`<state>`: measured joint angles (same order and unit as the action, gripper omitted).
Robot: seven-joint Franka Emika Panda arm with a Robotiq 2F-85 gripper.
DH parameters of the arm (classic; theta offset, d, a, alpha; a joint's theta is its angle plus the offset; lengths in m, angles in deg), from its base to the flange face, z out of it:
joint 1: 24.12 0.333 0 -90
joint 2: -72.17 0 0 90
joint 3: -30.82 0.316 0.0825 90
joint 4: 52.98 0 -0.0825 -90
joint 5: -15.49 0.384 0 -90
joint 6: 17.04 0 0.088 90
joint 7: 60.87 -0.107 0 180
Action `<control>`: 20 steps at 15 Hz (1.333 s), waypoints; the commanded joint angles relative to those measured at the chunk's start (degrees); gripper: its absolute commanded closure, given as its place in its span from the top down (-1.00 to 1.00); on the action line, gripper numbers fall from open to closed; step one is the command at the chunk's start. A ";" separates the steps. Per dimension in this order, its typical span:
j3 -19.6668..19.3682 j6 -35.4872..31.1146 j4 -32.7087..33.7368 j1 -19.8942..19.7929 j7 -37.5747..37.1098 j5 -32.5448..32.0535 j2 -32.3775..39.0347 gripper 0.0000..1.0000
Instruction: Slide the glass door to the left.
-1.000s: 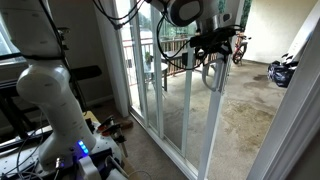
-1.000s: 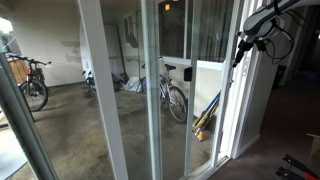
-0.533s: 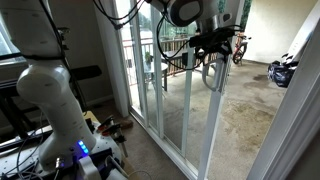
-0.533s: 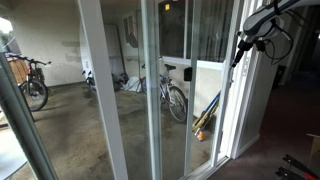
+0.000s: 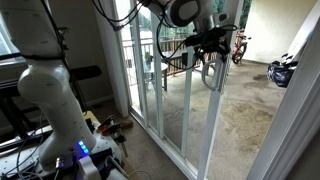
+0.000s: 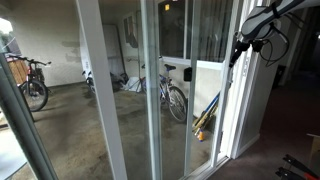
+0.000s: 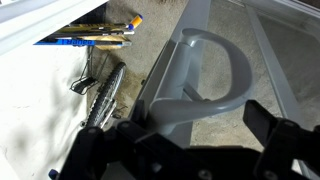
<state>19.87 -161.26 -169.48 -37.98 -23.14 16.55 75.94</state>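
by the glass door (image 7: 192, 25) handle (image 7: 238, 62), splayed claw (image 7: 185, 140)

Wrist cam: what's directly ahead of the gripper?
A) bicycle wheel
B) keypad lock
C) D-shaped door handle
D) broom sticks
C: the pale D-shaped handle sits centred just ahead of the open gripper, while the bicycle wheel is off to one side.

Close before the handle (image 7: 215, 70) on the side rail of the glass door (image 5: 217, 120): gripper (image 7: 185, 140), fingers spread to either side of the loop's upper end. Beyond the glass, a bicycle (image 6: 174, 98). Indoors, left of the door in an exterior view, the robot base (image 5: 61, 151).
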 commanded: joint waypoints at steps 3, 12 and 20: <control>3.66 -2.45 -0.49 4.18 -3.18 -3.40 0.81 1.00; 4.72 -2.76 -1.56 5.26 -4.83 -6.05 -0.19 1.00; 5.63 -0.07 -1.08 6.72 -10.71 -11.05 -0.68 1.00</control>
<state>22.30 -159.53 -171.05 -35.16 -34.45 6.59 74.16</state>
